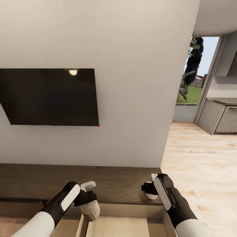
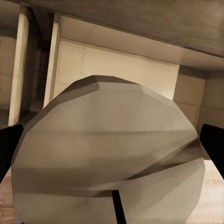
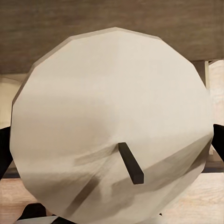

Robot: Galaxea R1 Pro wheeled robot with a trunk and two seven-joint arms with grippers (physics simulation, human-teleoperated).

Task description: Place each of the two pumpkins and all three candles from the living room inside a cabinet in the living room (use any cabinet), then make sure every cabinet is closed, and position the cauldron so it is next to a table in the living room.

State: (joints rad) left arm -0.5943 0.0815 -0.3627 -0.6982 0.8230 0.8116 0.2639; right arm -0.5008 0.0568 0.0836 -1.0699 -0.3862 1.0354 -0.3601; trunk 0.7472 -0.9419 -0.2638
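Now each pincer grips a candle (image 1: 91, 210) over the cabinet's (image 1: 108, 184) open drawer (image 1: 118, 227)

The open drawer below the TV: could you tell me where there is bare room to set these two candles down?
The open drawer shows a bare pale floor between its side walls, beneath both grippers. The left gripper holds one candle over the drawer's left wall; the right gripper holds the other candle above the cabinet top, which is bare too.

Even bright render; lamp glare on TV (image 1: 49, 96); sharp.
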